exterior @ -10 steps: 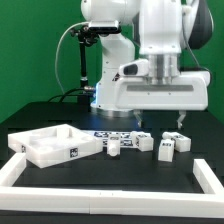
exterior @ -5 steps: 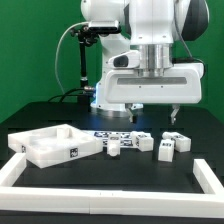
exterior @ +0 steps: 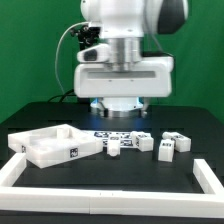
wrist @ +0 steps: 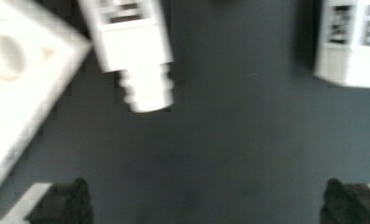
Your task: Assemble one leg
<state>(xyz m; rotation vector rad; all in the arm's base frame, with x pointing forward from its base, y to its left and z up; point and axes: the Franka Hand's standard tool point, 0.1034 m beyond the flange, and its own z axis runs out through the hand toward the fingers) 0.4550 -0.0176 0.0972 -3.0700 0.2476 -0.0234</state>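
Several small white legs lie in a row on the black table: one (exterior: 115, 147), one (exterior: 145, 142) and a pair at the exterior view's right (exterior: 170, 145). The square white tabletop (exterior: 48, 146) lies at the exterior view's left. My gripper (exterior: 121, 110) hangs above the row, in front of the legs, touching nothing. In the wrist view the gripper (wrist: 207, 202) is open and empty, with dark fingertips (wrist: 57, 203) wide apart. A leg (wrist: 129, 45) with its screw end towards me lies ahead of the jaws. Another white part (wrist: 351, 45) and the tabletop's corner (wrist: 18, 75) show beside it.
The marker board (exterior: 112, 134) lies flat behind the legs. A raised white rim (exterior: 100, 187) borders the table at the front and sides. The arm's base and a cable (exterior: 78, 60) stand at the back against a green wall.
The arm has swung steadily towards the exterior view's left, from over the right-hand legs to over the middle of the row. The parts on the table have not moved.
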